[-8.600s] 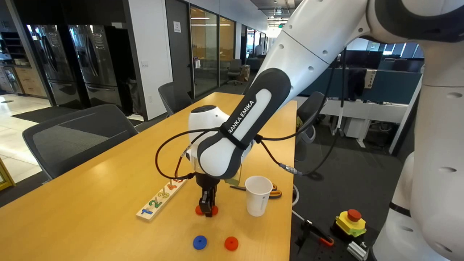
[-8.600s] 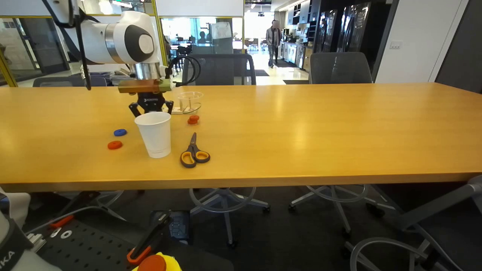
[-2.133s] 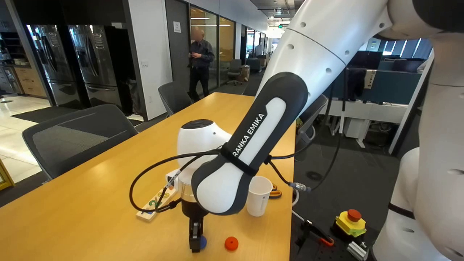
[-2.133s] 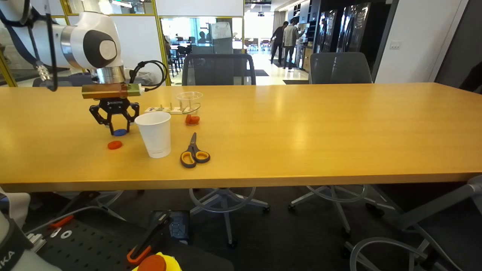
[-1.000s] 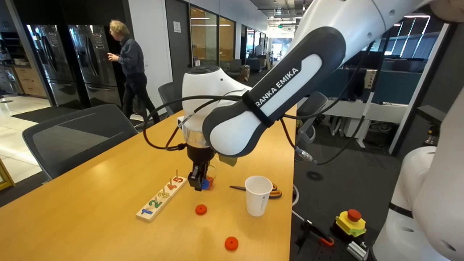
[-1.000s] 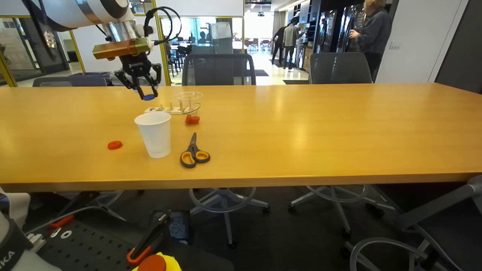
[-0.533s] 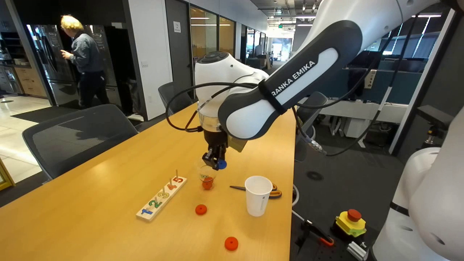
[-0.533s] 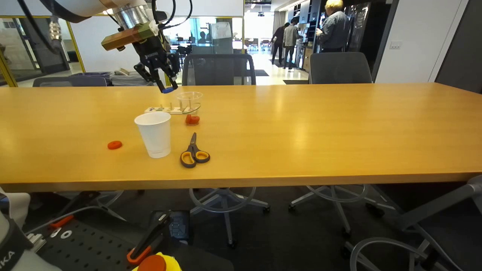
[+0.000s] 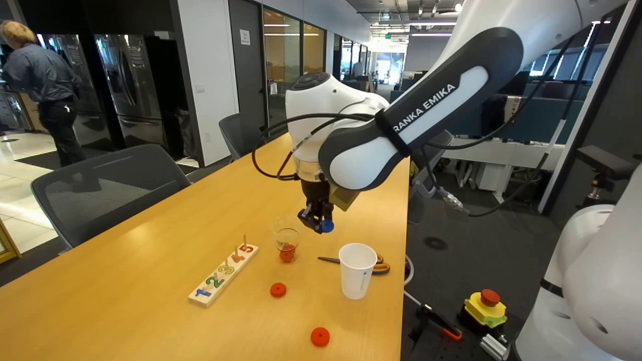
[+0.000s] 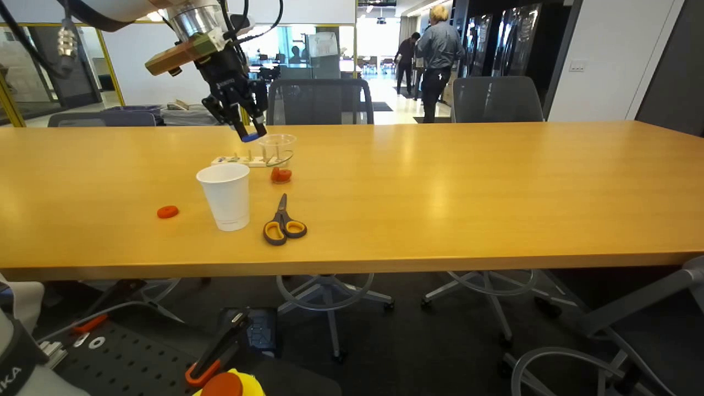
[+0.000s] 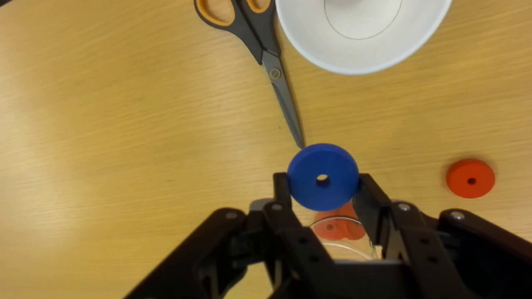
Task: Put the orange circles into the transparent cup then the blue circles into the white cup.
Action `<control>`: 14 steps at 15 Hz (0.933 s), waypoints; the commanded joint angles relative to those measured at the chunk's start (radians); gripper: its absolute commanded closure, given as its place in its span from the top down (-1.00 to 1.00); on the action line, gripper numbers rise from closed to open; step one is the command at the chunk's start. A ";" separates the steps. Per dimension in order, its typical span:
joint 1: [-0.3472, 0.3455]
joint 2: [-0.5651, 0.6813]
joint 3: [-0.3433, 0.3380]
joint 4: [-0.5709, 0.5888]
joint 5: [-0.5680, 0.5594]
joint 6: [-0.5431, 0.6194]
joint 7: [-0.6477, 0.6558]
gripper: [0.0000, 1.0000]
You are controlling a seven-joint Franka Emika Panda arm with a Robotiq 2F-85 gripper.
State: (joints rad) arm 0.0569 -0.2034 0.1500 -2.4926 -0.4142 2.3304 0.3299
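Tool (image 11: 323, 187) closed snugly on the blue circle (image 11: 305, 178), I could miss the white cup (image 10: 226, 201) by releasing too early.

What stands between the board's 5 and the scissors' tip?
The clear cup, with orange circles in it; this shows in both exterior views.

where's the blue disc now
The blue disc is held in the air by the gripper. In the wrist view it shows slightly right of centre, below the white cup, with the scissors pointing at its upper left edge.
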 commanded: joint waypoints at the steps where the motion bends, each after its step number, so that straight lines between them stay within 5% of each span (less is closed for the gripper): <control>1: -0.030 -0.076 0.000 -0.069 -0.023 0.000 0.077 -0.49; 14: -0.050 -0.181 0.011 -0.214 0.002 0.019 0.096 -0.49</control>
State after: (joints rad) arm 0.0132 -0.3187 0.1497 -2.6592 -0.4147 2.3329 0.4164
